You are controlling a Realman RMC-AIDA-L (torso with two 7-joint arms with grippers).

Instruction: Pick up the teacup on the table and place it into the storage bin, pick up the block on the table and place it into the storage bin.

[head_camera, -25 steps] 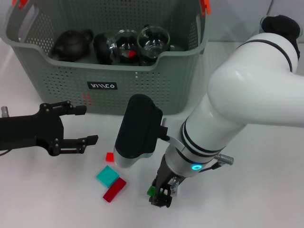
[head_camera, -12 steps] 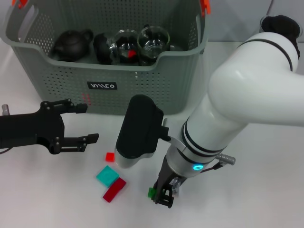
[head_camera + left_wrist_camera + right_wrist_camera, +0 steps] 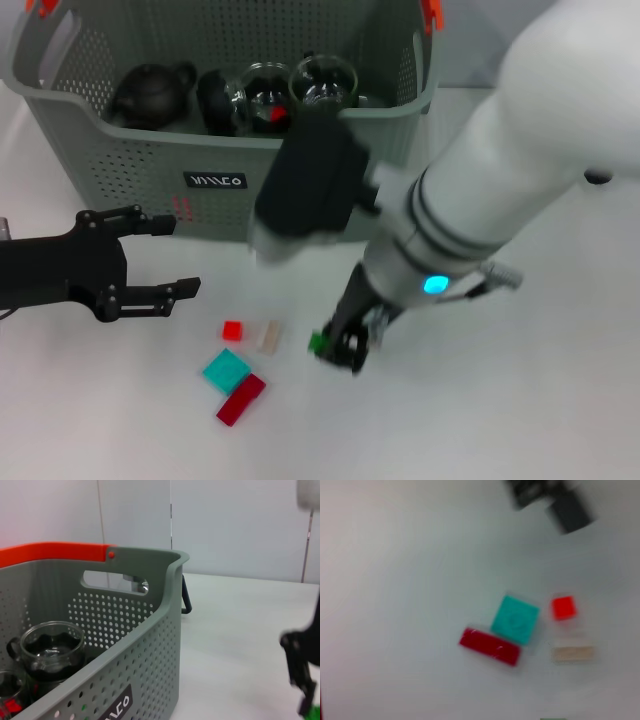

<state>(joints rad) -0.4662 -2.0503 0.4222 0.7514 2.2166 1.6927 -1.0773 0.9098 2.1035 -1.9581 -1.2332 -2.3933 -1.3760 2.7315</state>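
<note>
the right pincer (image 3: pixel 345 348) sits low in the middle of the head view, clenched on a small green block (image 3: pixel 318 342) that pokes out on its left-hand side, and it appears to hang just above the tabletop (image 3: pixel 560 400) rather than rest on it. the storage bin (image 3: pixel 300 190) lies straight up the frame from that block, its near wall with the black label (image 3: pixel 215 181) facing the pincer, so by my reading the carry has to go up and over that rim before the block can be let go. inside the bin, glass teacups (image 3: pixel 322 82) and a dark teapot (image 3: pixel 150 93) crowd the upper middle of the frame. the left pincer (image 3: pixel 150 255) hovers at mid-left with its fingers spread and nothing between them, close to the bin's front wall. left on the tabletop at lower left centre are a red cube (image 3: pixel 232 330), a beige block (image 3: pixel 268 335), a teal block (image 3: pixel 227 371) and a dark red bar (image 3: pixel 241 399), nearer the right pincer than the left
</note>
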